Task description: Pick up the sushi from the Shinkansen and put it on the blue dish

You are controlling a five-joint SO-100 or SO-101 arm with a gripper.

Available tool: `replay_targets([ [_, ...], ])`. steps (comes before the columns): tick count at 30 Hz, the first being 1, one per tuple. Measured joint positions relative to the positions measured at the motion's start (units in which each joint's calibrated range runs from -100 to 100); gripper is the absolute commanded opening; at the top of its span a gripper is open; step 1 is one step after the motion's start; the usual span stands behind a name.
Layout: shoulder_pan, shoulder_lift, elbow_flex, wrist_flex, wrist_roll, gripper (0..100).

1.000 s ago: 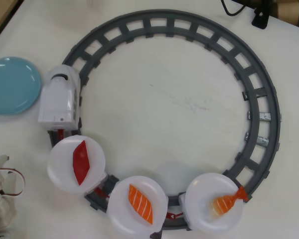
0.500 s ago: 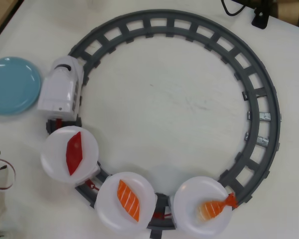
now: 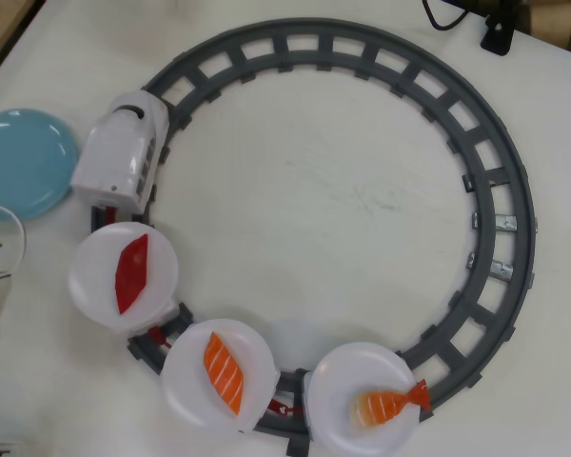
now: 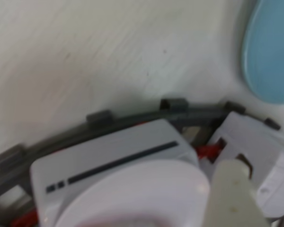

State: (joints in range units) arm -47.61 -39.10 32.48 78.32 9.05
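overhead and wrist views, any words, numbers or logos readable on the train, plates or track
No readable text in either view.
Shinkansen: no lettering visible; the wrist view shows only a dark stripe and small squares on a car's side, blurred.
White plates and blue dish: plain.
Track: no markings legible.

Grey circular track (image 3: 500, 190) lying on the white table (image 3: 343, 200), red diamond piece (image 3: 131, 273) sitting on a white plate (image 3: 93, 286), striped salmon piece (image 3: 224, 367) resting on the next, black cable (image 3: 447, 17) trailing at top edge — possibly a stand foot (image 3: 500, 38) beside it.
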Motion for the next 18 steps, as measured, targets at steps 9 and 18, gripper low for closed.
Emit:
replay_targets([
  [9,7.76,15.18,-19.85,10.34,0.98,14],
  [18,15.12,23.53,-32.30,18.74,1.81,24],
])
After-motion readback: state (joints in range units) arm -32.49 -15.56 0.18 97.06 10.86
